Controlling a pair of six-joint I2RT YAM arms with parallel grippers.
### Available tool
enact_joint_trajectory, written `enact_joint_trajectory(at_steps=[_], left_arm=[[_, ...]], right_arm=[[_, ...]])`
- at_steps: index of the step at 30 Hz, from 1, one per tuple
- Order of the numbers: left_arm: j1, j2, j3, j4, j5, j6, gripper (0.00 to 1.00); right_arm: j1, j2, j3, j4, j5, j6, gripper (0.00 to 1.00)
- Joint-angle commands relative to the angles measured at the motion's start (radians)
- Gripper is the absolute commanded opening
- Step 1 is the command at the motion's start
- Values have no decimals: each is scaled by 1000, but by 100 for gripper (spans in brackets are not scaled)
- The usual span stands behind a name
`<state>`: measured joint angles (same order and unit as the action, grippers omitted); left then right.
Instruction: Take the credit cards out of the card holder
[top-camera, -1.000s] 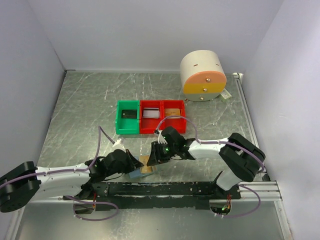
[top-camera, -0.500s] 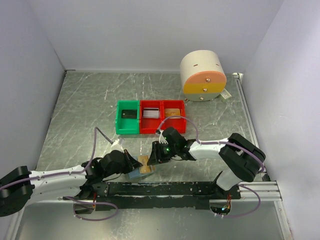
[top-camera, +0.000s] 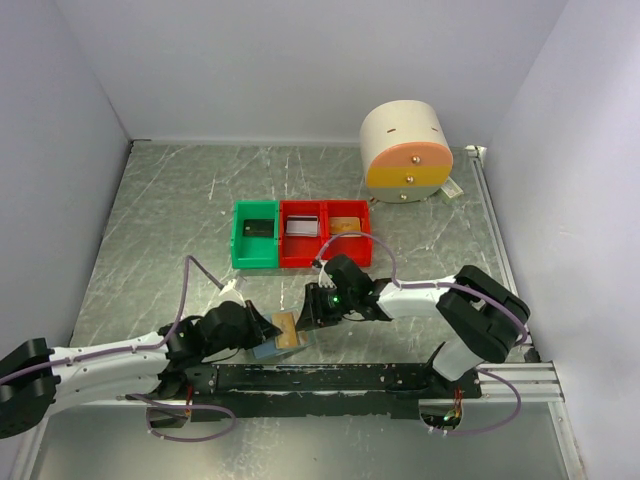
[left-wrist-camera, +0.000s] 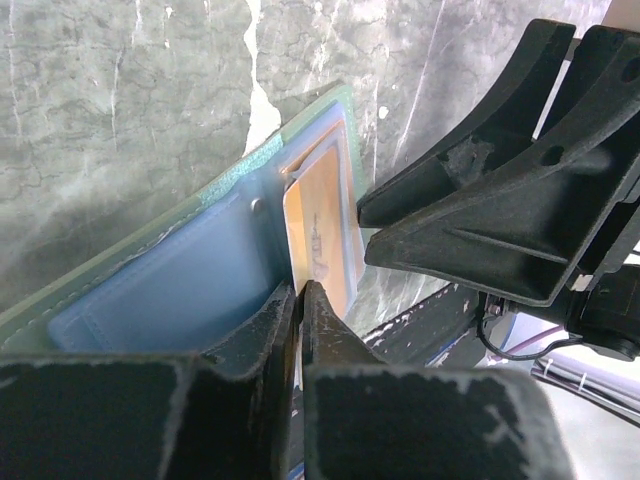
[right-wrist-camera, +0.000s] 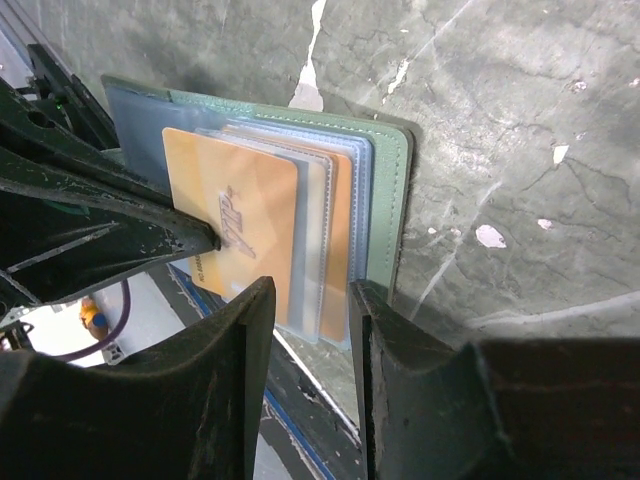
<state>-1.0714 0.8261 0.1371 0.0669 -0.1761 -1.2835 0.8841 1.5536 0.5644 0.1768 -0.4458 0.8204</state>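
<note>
1. The table (top-camera: 160, 220) is a grey marbled sheet. All the work sits at its near edge, close to the robot, where both arms reach easily.
2. A round drawer unit (top-camera: 404, 150) stands at the far side, well apart, and seems to have no part in this job.
3. A green bin (top-camera: 254, 262) and two red bins (top-camera: 303, 260) stand touching in a row mid-table, just beyond the claws. Flat pieces lie in them, so they look like the drop spot for whatever comes out.
4. The left gripper (left-wrist-camera: 300, 300) lies low, its jaws drawn almost together at the edge of the card holder (left-wrist-camera: 170, 290), near the fold. It seems to be pinching the side edge of the orange card to draw it out of its pocket.
5. The right gripper (right-wrist-camera: 308, 335) faces it from the other side. Its jaws are a narrow gap apart over the lower edge of the card stack, with nothing visibly clamped. I judge it is steadying the holder while the left one pulls the card.
6. The card holder lies spread open between the two claws.
7. Of the credit cards (right-wrist-camera: 235, 210), an orange one lies on top, partly out of its pocket, with more tucked behind clear sleeves. A left fingertip (right-wrist-camera: 195, 238) touches its side edge.
</note>
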Motion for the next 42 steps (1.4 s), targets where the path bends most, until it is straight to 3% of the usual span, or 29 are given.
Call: enact_joint_trajectory(at_steps=[1,13,26,30,37,42], left_arm=[[2,-14,18,-56,-7,28,12],[2,120,25,108,23,54,7],[1,289,65,254,65,77,7],[1,281,69,233,56,75,10],[1,197,44,182,36,66,26],[1,138,31,162,36,71,20]], right_arm=[[2,16,-2,-70,43,-27,37],[3,-120,64,-125,20,-63,37],[4,-90,-7,-43,-1,-24,37],[3,-52,-11,-54,25,-29,38],[3,-26,-24,-56,44,-24,38],[3,-16,-23,-58,46,-22,37]])
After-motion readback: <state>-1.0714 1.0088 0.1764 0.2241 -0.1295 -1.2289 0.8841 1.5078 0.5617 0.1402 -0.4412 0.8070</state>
